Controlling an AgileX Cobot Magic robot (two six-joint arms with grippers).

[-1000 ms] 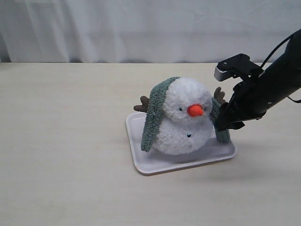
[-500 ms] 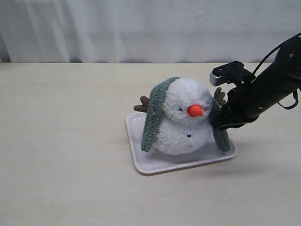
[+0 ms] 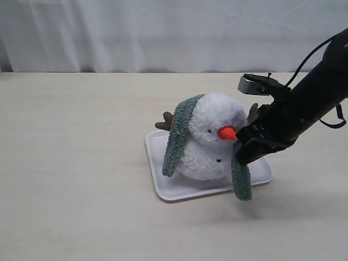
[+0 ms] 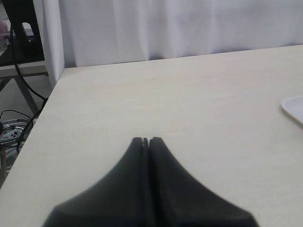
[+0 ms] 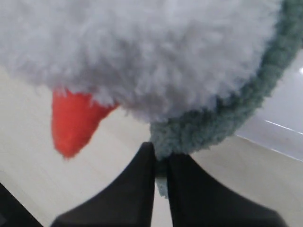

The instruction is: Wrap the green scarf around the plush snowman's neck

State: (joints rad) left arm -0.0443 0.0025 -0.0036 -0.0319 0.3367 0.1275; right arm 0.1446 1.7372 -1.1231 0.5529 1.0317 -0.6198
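**Scarf [image 3: 176,138] end pinched beside the snowman [image 3: 209,141]**

Exterior view: the snowman sits on a white tray [image 3: 163,187] on the desk [image 3: 81,163]. The scarf lies over the back of the snowman's head. One end hangs down the snowman's side away from the arm. The other end comes forward under the snowman's nose [image 3: 227,132] and dangles past the tray rim. The right tool [image 3: 242,157] is clamped on that forward end, just beside the snowman's body.

Left wrist view: the left tool [image 4: 146,140] has its jaws pressed together with nothing between them. It is over bare desk, well apart from the snowman (only a tray corner [image 4: 294,106] shows).

Right wrist view: the narrow jaws nip a fold of the scarf's edge just under the snowman's head, near the nose.

Handling, as a judgement: the scarf looks light, limp and fuzzy, so it should drape and trail wherever its end is led. Its pile will likely cling to the plush and tug the snowman, which seems light enough to tip or slide on the smooth tray. A hold across the full width near the end looks safer than a thin edge pinch.
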